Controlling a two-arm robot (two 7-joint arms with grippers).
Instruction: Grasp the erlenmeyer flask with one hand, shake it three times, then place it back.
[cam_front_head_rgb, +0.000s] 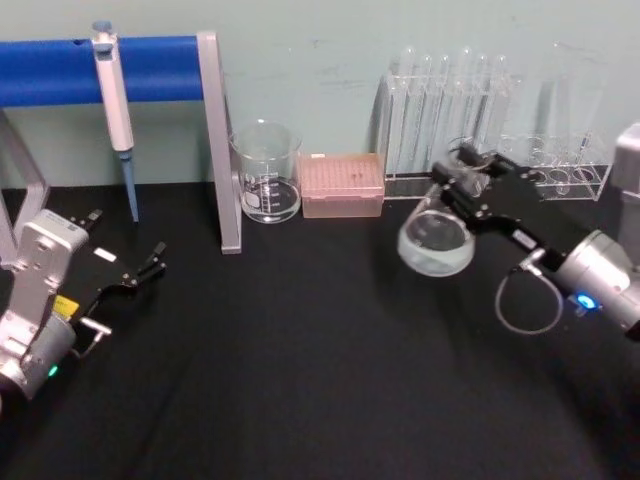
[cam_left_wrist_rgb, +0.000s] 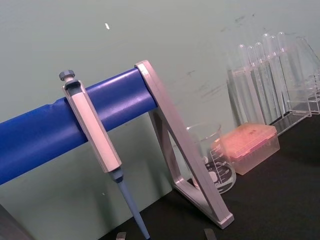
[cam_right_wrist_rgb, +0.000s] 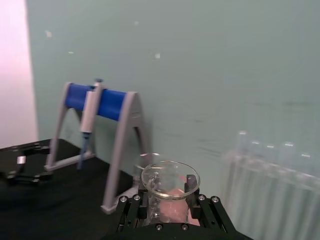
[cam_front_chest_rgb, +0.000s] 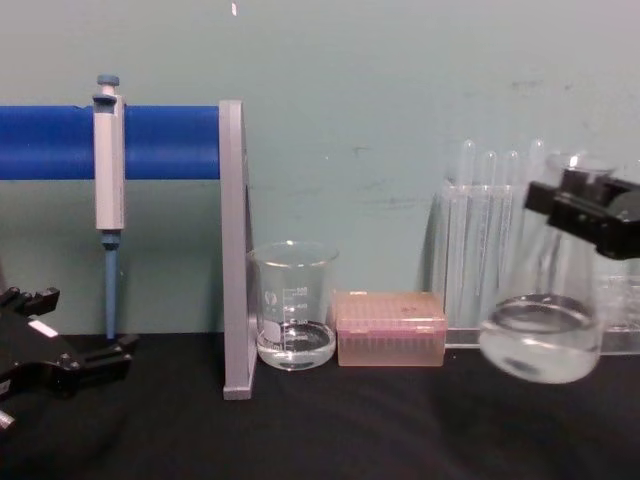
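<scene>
My right gripper (cam_front_head_rgb: 468, 182) is shut on the neck of the erlenmeyer flask (cam_front_head_rgb: 436, 240), a clear conical flask. It holds the flask above the black table, right of centre, tilted with its wide base toward the left. In the chest view the flask (cam_front_chest_rgb: 543, 335) hangs in front of the test tubes, a little clear liquid in its base, with the gripper (cam_front_chest_rgb: 585, 212) at its neck. The right wrist view looks down onto the flared rim (cam_right_wrist_rgb: 170, 181) between the black fingers (cam_right_wrist_rgb: 131, 210). My left gripper (cam_front_head_rgb: 150, 262) rests open at the far left of the table.
A glass beaker (cam_front_head_rgb: 268, 175) and a pink tip box (cam_front_head_rgb: 342, 185) stand at the back centre. A pipette (cam_front_head_rgb: 115, 110) hangs on the blue-barred stand (cam_front_head_rgb: 215, 140) at back left. Test tube racks (cam_front_head_rgb: 445, 110) line the wall behind the flask.
</scene>
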